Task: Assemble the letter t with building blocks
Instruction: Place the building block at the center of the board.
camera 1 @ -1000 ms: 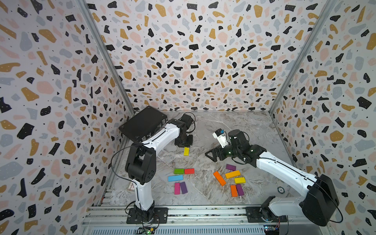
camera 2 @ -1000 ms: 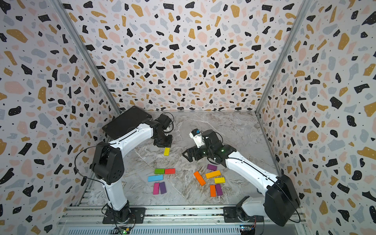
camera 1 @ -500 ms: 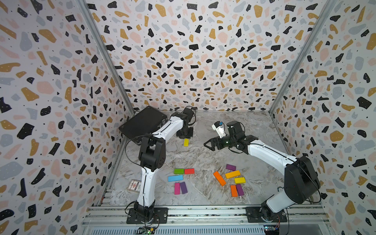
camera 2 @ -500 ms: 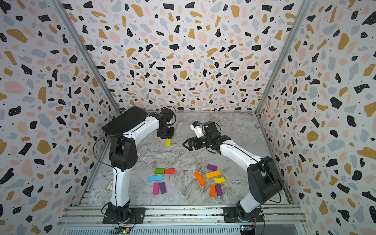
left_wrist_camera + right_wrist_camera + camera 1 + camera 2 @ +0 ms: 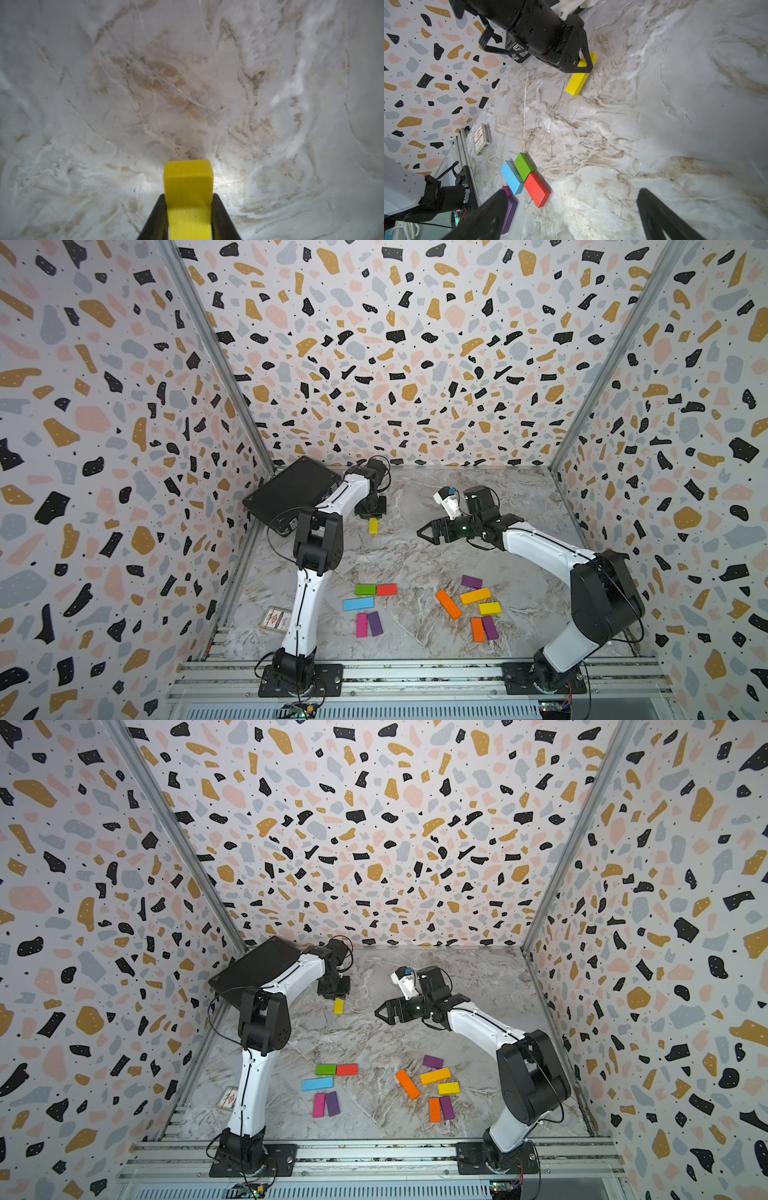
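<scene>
The yellow block [image 5: 373,526] lies near the case [image 5: 291,493], one end clamped in the left gripper [image 5: 371,514]; bare table [image 5: 415,564] spreads past its other edges. Well away from the case sit a group of five [image 5: 358,604] and a group of six [image 5: 475,596]: eleven in all. The right gripper [image 5: 426,533] stands spread and empty.

- Left arm [image 5: 305,605]: white tube links are alternating with boxy black joints; a thin black cable [image 5: 270,531] is looping off the elbow toward 9 o'clock.
- Right arm [image 5: 540,545]: the same white shells are showing a dark lengthwise seam, with a bulky black elbow.
- Right gripper [image 5: 422,534]: black triangular fingers are tapering to points; a white camera [image 5: 446,501] is sitting at 12 o'clock.
- Left gripper [image 5: 188,197]: black wedge fingers; its round black housing [image 5: 533,22] is showing small screws.
</scene>
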You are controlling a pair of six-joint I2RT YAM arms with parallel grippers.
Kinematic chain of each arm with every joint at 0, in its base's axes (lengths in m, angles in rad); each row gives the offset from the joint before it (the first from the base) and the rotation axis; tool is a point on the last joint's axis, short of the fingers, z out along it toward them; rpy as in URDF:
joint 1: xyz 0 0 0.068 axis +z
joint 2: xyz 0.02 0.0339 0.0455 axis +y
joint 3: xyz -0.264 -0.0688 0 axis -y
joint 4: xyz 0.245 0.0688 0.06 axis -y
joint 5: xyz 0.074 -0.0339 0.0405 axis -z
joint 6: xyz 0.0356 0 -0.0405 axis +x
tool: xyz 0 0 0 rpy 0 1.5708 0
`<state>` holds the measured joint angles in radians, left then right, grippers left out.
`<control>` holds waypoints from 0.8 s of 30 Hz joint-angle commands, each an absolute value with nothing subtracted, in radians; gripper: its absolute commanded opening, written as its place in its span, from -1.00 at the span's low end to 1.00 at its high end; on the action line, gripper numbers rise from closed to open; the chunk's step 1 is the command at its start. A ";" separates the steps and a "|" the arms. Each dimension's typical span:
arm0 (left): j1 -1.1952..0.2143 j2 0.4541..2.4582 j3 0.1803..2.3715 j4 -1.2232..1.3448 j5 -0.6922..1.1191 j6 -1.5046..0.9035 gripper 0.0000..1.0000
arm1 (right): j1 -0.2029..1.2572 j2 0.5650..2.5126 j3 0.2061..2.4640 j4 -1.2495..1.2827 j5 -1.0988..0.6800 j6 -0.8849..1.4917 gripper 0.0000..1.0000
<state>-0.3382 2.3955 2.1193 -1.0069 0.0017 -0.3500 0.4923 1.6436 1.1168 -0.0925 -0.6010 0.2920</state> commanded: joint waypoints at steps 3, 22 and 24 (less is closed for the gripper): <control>-0.332 2.429 2.171 -1.034 0.004 -0.346 -1.00 | 0.485 1.655 1.152 -0.064 -0.633 0.306 0.99; -0.320 2.510 2.266 -1.088 0.028 -0.339 -1.00 | 0.476 1.660 1.143 -0.049 -0.643 0.314 0.99; -0.320 2.512 2.266 -1.088 0.026 -0.338 -1.00 | 0.475 1.660 1.143 -0.049 -0.644 0.317 0.99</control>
<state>-0.3252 2.4977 2.2417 -1.0611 0.0227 -0.3508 0.4812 1.6676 1.1172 -0.0582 -0.6289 0.3138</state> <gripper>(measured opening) 0.283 0.995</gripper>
